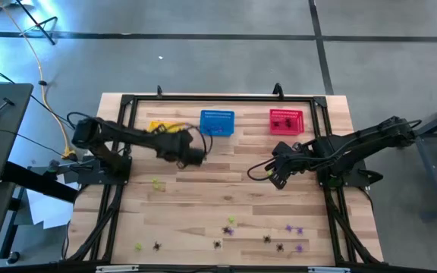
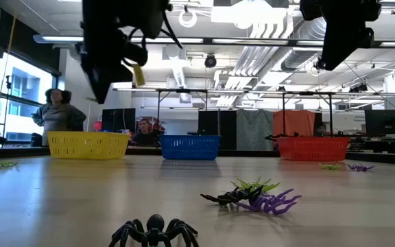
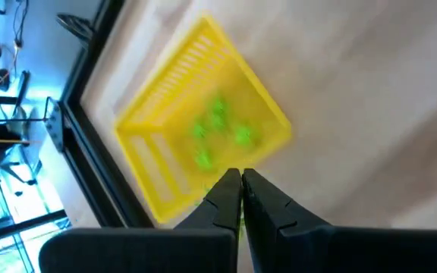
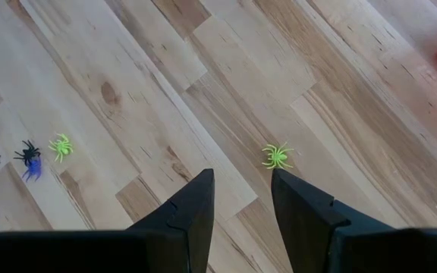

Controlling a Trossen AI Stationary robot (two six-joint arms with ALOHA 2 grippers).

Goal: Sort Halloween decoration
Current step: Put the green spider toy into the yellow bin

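My left gripper (image 1: pixel 196 157) (image 3: pixel 241 184) hangs above the table beside the yellow basket (image 1: pixel 161 127) (image 3: pixel 203 121), its fingers shut with a thin yellow-green sliver (image 3: pixel 239 216) between them. The basket has several yellow-green spiders (image 3: pixel 217 115) inside. My right gripper (image 1: pixel 278 177) (image 4: pixel 241 189) stands open above the table's middle right, and a yellow-green spider (image 4: pixel 278 156) lies on the wood just beyond its fingertips. Purple, black and yellow-green spiders (image 1: pixel 228 227) (image 2: pixel 252 195) lie scattered along the near part of the table. My left gripper pinches a small yellow-green spider, of which only a sliver (image 3: pixel 239 216) shows between the two shut fingers. The fingers slant down from above. The spider is lifted clear of the table; which part of it is held cannot be told.
The blue basket (image 1: pixel 217 123) and the red basket (image 1: pixel 287 121) stand in a row with the yellow one along the far edge; the red one has dark spiders in it. A lone yellow-green spider (image 1: pixel 156 182) lies left of centre. People stand in the room beyond (image 2: pixel 59 110).
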